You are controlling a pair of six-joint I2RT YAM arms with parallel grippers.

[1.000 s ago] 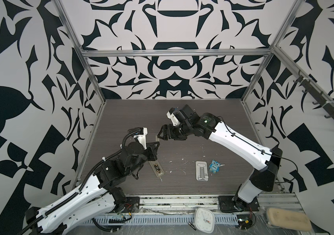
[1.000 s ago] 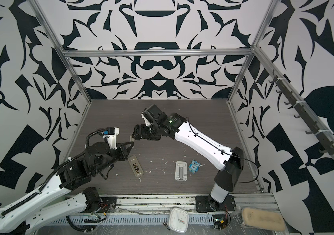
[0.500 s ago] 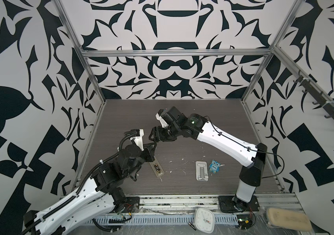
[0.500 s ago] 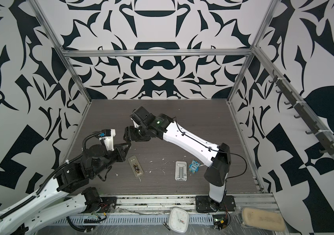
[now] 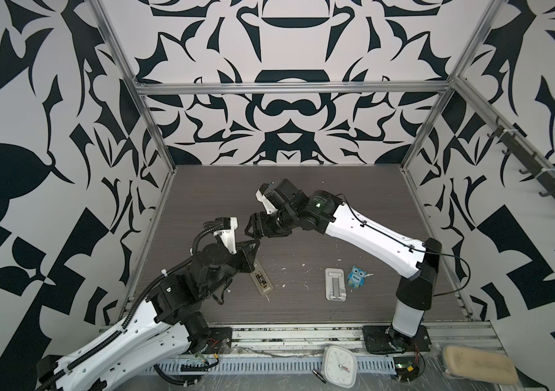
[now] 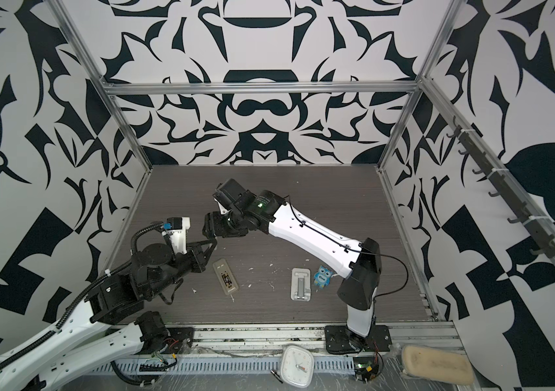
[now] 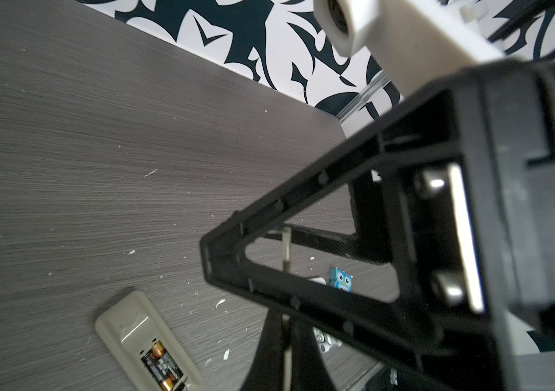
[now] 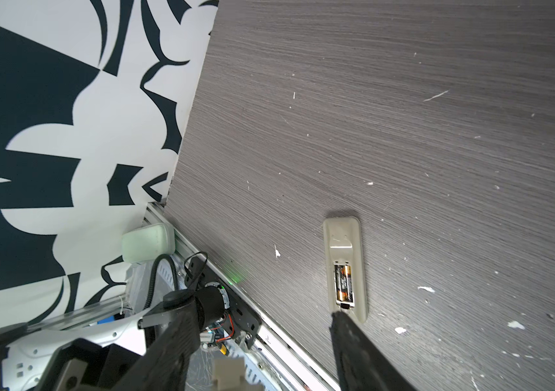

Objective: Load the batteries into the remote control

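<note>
Beige-grey remote control [image 5: 261, 283] is laid back-up | batteries [image 8: 343, 282] are seated inside it | left gripper [image 6: 213, 241] is closed | right gripper [image 5: 251, 231] is spread open just beside

2 batteries [image 8: 342, 282] sit inside back-up remote control [image 8: 341, 237].

top views: high front, looking down | wrists: close, oblique, both share remote control [image 7: 140, 338]

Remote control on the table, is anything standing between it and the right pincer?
The left pincer, shut on a thin beige piece, sits in mid-air at the tips of the right pincer, roughly on the path to the remote control. Nothing else shows between them.
</note>
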